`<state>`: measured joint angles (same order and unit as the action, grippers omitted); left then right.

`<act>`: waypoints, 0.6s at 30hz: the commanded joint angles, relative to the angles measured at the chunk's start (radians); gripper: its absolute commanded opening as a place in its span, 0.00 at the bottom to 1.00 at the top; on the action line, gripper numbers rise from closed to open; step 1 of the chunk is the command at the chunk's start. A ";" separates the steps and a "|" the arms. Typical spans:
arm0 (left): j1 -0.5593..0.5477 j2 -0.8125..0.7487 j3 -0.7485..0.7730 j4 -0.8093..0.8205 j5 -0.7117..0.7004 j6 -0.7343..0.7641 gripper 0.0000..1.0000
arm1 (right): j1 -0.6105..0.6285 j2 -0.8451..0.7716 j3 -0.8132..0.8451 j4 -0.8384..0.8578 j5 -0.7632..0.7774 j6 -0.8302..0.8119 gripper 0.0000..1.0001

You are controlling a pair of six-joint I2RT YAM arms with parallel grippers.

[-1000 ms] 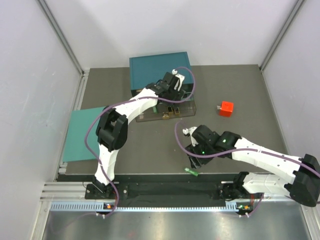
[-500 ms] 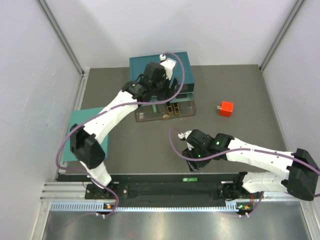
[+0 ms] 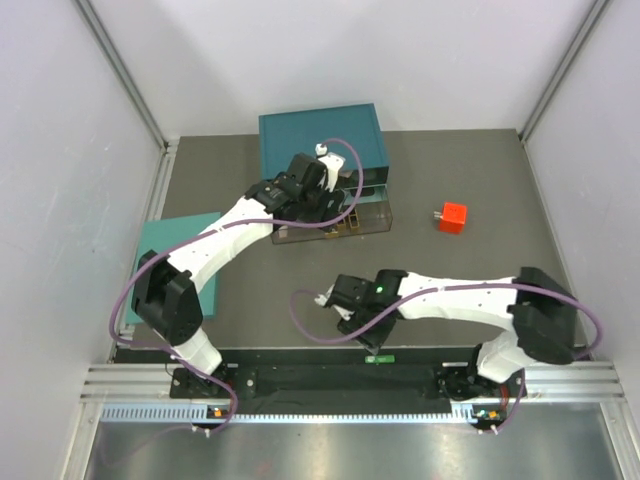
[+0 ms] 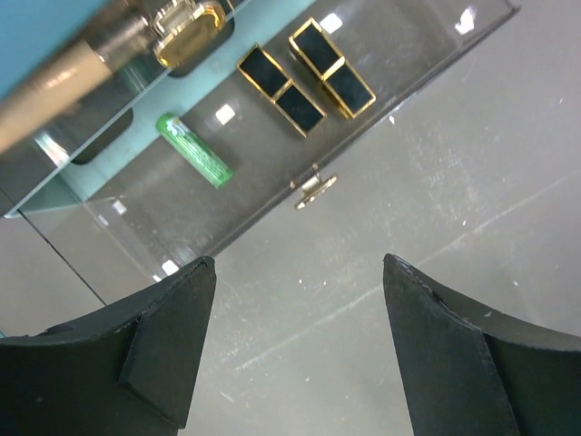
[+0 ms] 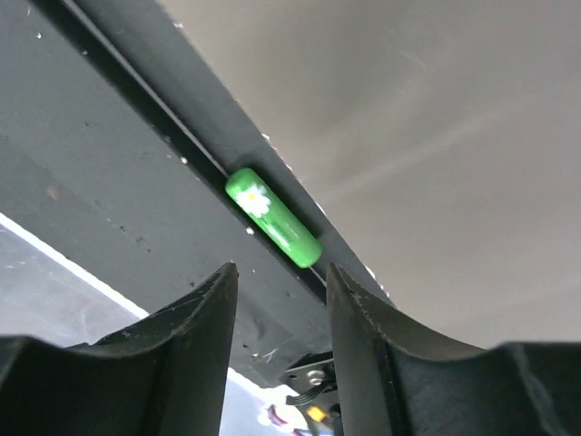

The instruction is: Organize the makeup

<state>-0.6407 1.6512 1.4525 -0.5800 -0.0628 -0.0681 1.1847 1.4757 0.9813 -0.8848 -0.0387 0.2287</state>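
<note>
A green stick (image 5: 272, 216) with a white flower lies in the groove of the black rail at the table's near edge; it also shows in the top view (image 3: 378, 358). My right gripper (image 5: 277, 272) is open and empty just short of it, over the near table edge (image 3: 352, 312). My left gripper (image 4: 300, 272) is open and empty over bare table in front of the clear organizer (image 4: 272, 195), also visible from above (image 3: 312, 205). The organizer holds another green stick (image 4: 192, 150), two black-and-gold cases (image 4: 281, 89) and a tan bottle (image 4: 64, 77).
A teal box (image 3: 320, 140) stands behind the organizer (image 3: 375, 222). A flat teal panel (image 3: 170, 265) lies at the left. A small red cube (image 3: 452, 216) sits at the right. The black rail (image 3: 300, 375) runs along the near edge.
The green stick has dropped from the table's front edge onto the black rail. My right gripper swung left and nearer. My left gripper drew back from over the organizer.
</note>
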 commanded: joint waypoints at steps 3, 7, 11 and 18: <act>0.019 -0.050 -0.023 0.006 0.031 0.017 0.79 | 0.088 0.104 0.094 -0.086 0.054 -0.083 0.39; 0.029 -0.056 -0.037 0.003 0.049 0.011 0.79 | 0.118 0.130 0.111 -0.120 0.068 -0.074 0.33; 0.032 -0.059 -0.061 0.012 0.058 -0.006 0.79 | 0.162 0.188 0.146 -0.143 0.086 -0.069 0.25; 0.032 -0.068 -0.078 0.005 0.107 -0.025 0.79 | 0.214 0.316 0.209 -0.166 0.123 -0.072 0.25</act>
<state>-0.6102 1.6424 1.3773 -0.5877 0.0132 -0.0746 1.3663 1.7432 1.1370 -1.0153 0.0441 0.1654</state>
